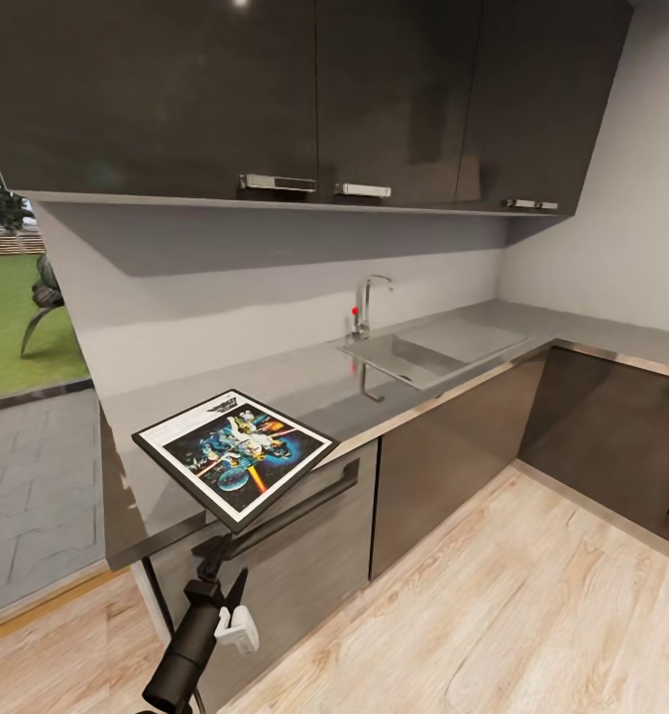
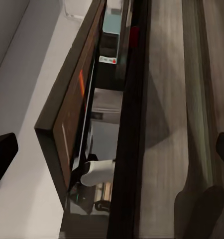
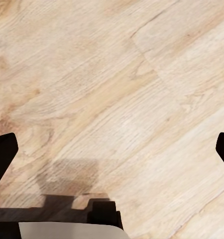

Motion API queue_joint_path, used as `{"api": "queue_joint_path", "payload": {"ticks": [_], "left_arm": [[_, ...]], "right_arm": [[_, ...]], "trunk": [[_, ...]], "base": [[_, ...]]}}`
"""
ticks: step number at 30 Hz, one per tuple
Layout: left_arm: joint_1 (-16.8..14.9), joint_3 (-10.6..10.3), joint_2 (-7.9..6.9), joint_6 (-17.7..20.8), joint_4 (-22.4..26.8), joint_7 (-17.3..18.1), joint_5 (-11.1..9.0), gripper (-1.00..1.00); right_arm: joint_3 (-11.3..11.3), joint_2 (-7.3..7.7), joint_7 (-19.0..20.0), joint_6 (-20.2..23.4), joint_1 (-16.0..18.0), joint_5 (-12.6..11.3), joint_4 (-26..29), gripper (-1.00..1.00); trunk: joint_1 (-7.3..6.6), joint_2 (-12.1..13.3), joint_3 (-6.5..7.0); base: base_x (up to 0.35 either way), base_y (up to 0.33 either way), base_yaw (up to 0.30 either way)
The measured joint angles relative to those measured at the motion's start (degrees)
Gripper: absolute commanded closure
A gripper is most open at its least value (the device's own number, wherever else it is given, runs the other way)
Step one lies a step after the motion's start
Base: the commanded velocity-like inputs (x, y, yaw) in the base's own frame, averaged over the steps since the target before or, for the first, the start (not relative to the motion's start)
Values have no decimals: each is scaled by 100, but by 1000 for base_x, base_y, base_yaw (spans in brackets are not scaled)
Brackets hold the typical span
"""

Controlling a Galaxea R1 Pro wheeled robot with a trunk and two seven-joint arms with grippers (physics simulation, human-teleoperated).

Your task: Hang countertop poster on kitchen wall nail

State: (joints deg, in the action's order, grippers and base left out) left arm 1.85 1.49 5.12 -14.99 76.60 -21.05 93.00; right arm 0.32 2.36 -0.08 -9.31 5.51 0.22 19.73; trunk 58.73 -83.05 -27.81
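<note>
We find the poster (image 1: 233, 454) face up on the near corner of the grey worktop (image 1: 304, 382), overhanging its edge, not yet lifted. The left hand (image 1: 215, 555) sits just below it, fingers apart and empty. The right hand's fingers (image 3: 2, 154) are spread above the wooden floor (image 3: 122, 89). Grasping and hanging remain.

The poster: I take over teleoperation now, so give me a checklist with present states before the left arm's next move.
1. Black-framed space-art poster lies flat on the grey brushed-metal countertop: ok.
2. Poster corner overhangs the counter's front edge, giving an edge to grip: ok.
3. Left claw is below the overhanging corner, not gripping it: not ok.
4. Left claw open: ok; both finger tips sit at the left wrist view's edges.
5. Right claw open over the pale wooden floor, holding nothing: ok.
6. Wall nail located: cannot tell.
</note>
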Motion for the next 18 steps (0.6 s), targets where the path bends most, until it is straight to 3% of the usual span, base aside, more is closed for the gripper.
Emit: {"api": "queue_joint_path", "payload": {"ticks": [18], "left_arm": [[0, 25, -17, 5, 3, -8, 1, -100]], "right_arm": [[7, 0, 0, 0, 0, 2, 0, -100]], "trunk": [[0, 0, 0]], "base": [[0, 20, 0]]}}
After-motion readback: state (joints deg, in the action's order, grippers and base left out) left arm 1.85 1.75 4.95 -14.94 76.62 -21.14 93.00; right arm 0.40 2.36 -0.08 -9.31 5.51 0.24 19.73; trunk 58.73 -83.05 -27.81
